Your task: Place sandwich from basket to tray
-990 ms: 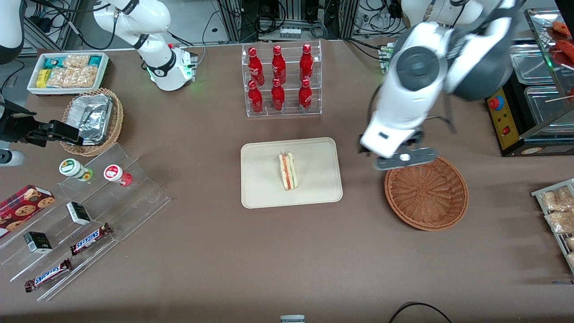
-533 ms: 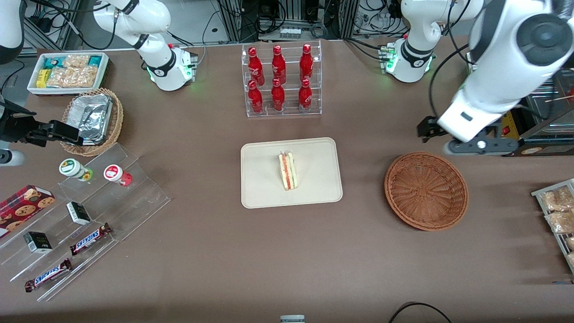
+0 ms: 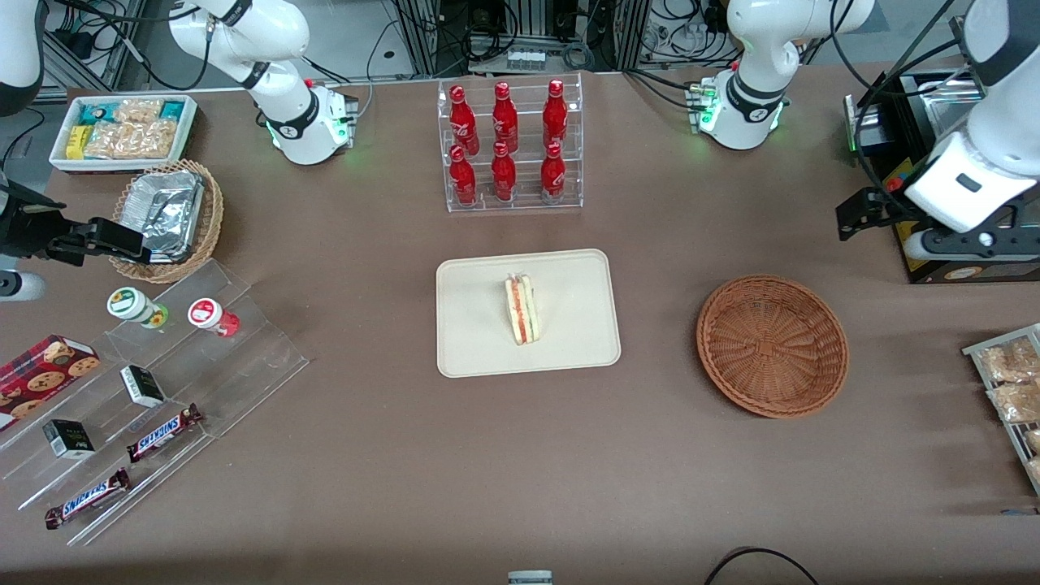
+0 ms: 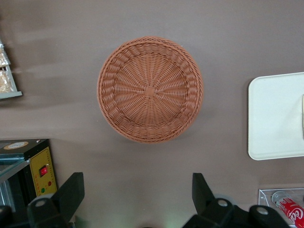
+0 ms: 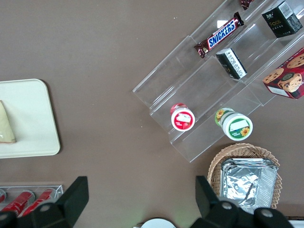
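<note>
In the front view, the sandwich [image 3: 521, 309] lay on the tray [image 3: 467, 349], near its middle, resting on a side with the red and green filling edge turned up. Its long axis ran from the bottle rack [image 3: 509, 146] toward the camera. The basket [image 3: 772, 345] sat on the table beside the tray, toward the working arm's end, well apart from it and holding nothing. The gripper [image 3: 926, 231] hung high above the table, farther from the camera than the basket and farther out toward the working arm's end, just beside a dark control box [image 3: 926, 244]. From there the sandwich lay well off toward the tray, with the basket between. Judged from this layout, the placing was not yet done and a grasp of the sandwich was still called for.

In the left wrist view, the basket [image 4: 150, 89] filled the middle, its woven floor bare. Both dark fingers [image 4: 71, 195] stood wide apart with only table between them, so the gripper [image 4: 137, 194] was open and carried nothing. A corner of the tray [image 4: 273, 118] showed, well apart from the basket.

In the right wrist view, part of the tray [image 5: 28, 142] showed, with a pale slice of the sandwich [image 5: 5, 126] on it.
</note>
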Action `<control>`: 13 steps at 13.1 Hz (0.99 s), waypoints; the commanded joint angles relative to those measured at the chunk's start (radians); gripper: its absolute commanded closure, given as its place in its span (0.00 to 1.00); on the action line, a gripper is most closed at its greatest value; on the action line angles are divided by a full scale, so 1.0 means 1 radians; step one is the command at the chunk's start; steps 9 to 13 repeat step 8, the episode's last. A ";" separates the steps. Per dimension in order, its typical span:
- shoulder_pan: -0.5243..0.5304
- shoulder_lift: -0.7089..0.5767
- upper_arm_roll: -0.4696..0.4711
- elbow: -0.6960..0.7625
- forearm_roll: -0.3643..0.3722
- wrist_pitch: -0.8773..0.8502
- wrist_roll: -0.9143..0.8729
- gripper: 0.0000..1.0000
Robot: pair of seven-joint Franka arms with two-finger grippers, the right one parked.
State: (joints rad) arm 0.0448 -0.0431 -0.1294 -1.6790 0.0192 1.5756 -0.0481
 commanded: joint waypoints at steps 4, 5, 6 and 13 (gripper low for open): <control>-0.089 0.000 0.122 0.030 -0.015 -0.023 0.020 0.00; -0.089 0.002 0.128 0.041 -0.016 -0.026 0.019 0.00; -0.089 0.002 0.129 0.045 -0.015 -0.029 0.020 0.00; -0.088 0.002 0.129 0.065 -0.008 -0.031 0.019 0.00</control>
